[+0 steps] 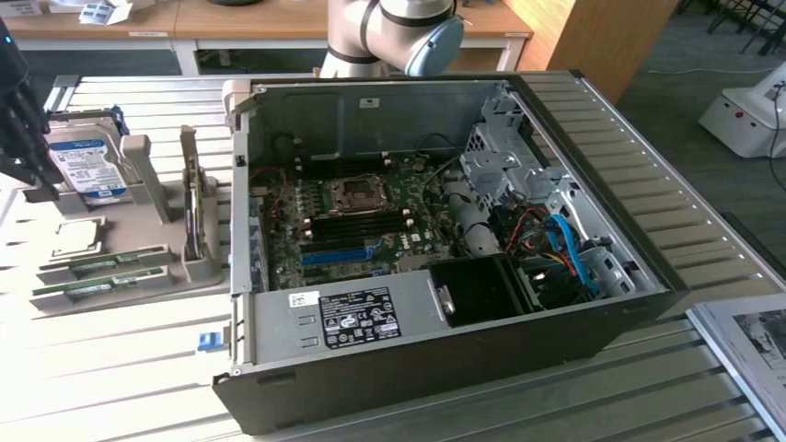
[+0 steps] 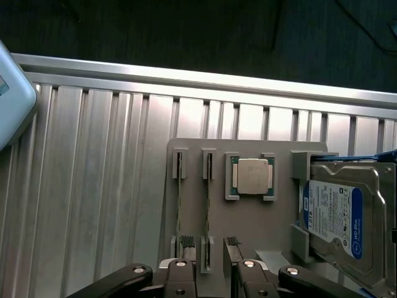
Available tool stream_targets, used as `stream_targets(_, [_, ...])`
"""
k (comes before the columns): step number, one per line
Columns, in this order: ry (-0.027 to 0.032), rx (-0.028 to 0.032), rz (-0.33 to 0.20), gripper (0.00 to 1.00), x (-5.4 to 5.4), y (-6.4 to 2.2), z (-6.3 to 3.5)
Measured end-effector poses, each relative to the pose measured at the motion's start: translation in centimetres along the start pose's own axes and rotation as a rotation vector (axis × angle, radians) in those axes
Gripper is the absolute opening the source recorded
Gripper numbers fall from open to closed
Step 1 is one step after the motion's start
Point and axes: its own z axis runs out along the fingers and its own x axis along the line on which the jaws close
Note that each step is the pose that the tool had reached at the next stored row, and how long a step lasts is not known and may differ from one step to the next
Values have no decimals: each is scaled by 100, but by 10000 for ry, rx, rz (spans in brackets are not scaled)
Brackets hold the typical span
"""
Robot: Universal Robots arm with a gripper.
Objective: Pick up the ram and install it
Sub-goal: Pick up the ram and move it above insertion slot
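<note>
Two green ram sticks stand on edge in slots of a grey holder (image 1: 147, 267) at the exterior view's left. My gripper (image 2: 209, 243) hovers open above the holder, a finger on each side of the ram (image 2: 208, 198) that stands nearer the processor chip (image 2: 253, 176). Its pads do not touch the stick. The twin stick (image 2: 180, 198) stands in the slot beside it. In the exterior view the gripper (image 1: 35, 175) is the dark shape at the far left, over the two sticks (image 1: 113, 263).
A hard drive (image 2: 335, 217) leans in the holder past the chip. The open computer case (image 1: 443, 230) lies mid-table, with the motherboard (image 1: 356, 221) and its dark memory slots inside. Ribbed metal table (image 2: 93, 186) lies around the holder.
</note>
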Motion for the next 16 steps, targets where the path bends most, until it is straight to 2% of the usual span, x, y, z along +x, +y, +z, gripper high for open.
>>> stream_targets(16, [-9,5,193,31,5,-9,204])
